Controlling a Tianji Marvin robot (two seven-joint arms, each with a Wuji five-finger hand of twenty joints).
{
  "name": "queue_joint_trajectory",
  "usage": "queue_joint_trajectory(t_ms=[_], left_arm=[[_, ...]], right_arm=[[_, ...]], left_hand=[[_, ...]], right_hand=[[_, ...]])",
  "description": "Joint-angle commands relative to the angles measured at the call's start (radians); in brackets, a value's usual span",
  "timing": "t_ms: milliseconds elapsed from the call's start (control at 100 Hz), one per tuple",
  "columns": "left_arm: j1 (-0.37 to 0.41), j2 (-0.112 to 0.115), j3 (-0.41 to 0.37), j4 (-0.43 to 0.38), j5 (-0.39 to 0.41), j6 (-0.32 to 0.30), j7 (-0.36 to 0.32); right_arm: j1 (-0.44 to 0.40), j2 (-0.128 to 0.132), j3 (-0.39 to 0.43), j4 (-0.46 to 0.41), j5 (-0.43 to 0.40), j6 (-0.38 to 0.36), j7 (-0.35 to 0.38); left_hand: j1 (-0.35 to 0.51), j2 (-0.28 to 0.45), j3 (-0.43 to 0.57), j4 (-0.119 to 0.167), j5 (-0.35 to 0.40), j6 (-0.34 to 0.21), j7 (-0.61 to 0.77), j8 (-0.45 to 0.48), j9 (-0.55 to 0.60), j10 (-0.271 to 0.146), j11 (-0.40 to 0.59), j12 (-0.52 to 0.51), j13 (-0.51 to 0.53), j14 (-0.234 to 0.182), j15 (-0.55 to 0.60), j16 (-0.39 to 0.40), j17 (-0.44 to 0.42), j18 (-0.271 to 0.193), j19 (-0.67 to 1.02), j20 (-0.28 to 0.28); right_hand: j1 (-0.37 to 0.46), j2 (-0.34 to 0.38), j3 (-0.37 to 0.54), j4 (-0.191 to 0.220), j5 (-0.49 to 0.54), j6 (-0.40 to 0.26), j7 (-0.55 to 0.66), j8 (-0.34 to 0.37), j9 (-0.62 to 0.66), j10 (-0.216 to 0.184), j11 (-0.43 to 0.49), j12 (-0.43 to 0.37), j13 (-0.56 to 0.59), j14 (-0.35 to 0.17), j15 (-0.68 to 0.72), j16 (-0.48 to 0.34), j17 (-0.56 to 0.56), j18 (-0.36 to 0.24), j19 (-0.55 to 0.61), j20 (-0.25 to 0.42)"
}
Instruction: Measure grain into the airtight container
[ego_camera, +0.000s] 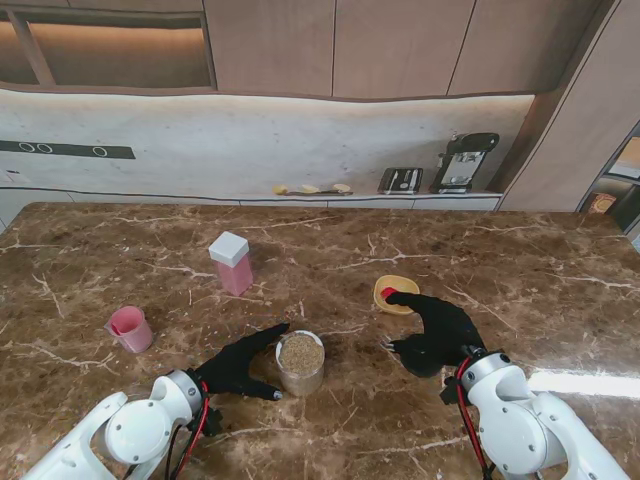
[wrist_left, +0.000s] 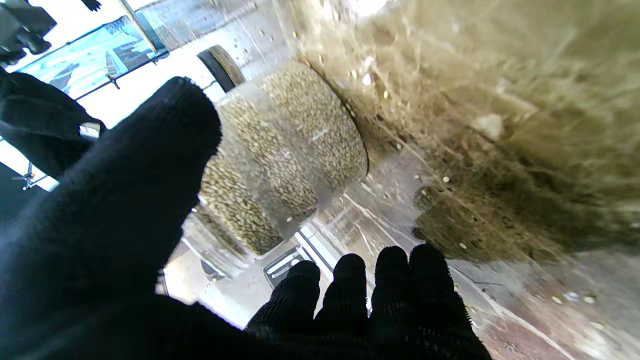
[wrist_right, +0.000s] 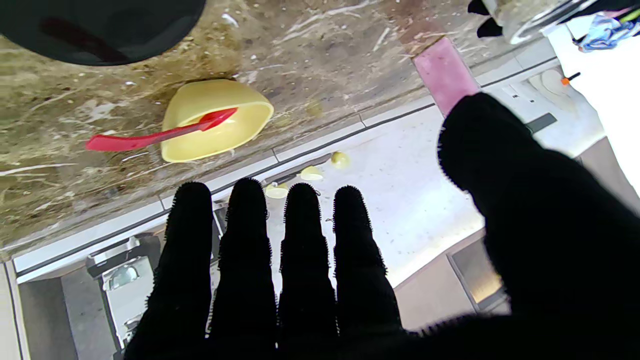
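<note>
Grain jar (ego_camera: 300, 362) stood on bench (ego_camera: 330, 250), flanked by left hand (ego_camera: 238, 366), open, not gripped. Right hand (ego_camera: 432, 335) open near yellow bowl (ego_camera: 395, 292). Risk: jar nudged, grain spilled.

Stand view: high, looking down and forward over marble table (ego_camera: 330, 250) to back wall. Left wrist view: close along left hand (wrist_left: 125, 240), facing grain jar (wrist_left: 285, 155) just beyond fingertips (jar shared with stand view). Right wrist view: along right hand (wrist_right: 310, 270), yellow bowl (wrist_right: 215, 120) ahead, likewise shared.
</note>
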Motion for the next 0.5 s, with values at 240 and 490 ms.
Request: queue_joint_trajectory(t_ms=[240,490], left_arm=[[-0.053,-0.028,0.083,0.091,-0.035,0.004,0.046],[-0.085,-0.026,0.120,0.128,-0.043,-0.002,0.028]], right_arm=[[-0.019,0.014,-0.011,0.022,-0.121,0.103,0.019],[-0.025,0.022,-0.023,0.031,-0.185,0.193,0.058]], left_hand=[[-0.019,-0.038,-0.014,-0.021,-0.036,-0.116,-0.002,0.034,-0.041,-0.034,-0.018,0.004,-0.062,-0.007,-0.042,-0.005,0.015,0.016,-0.085,-0.038],[-0.019,-0.027,-0.029,-0.019,-0.036,-0.136,0.007,0.119,-0.057,-0.029,-0.044,0.029,-0.090,0.008,-0.057,0.000,0.009,0.026,-0.179,-0.045]], right_hand=[[0.006,-0.117,0.091,-0.001,-0.003,0.022,0.032,0.009,-0.012,-0.016,0.083,0.107,0.063,-0.038,0.074,0.093,0.031,-0.025,0.076,-0.018],[0.000,-0.147,0.106,-0.009,-0.055,0.045,0.028,0.032,-0.081,-0.015,0.091,0.137,0.008,-0.038,0.063,0.096,-0.009,-0.027,0.055,-0.027]])
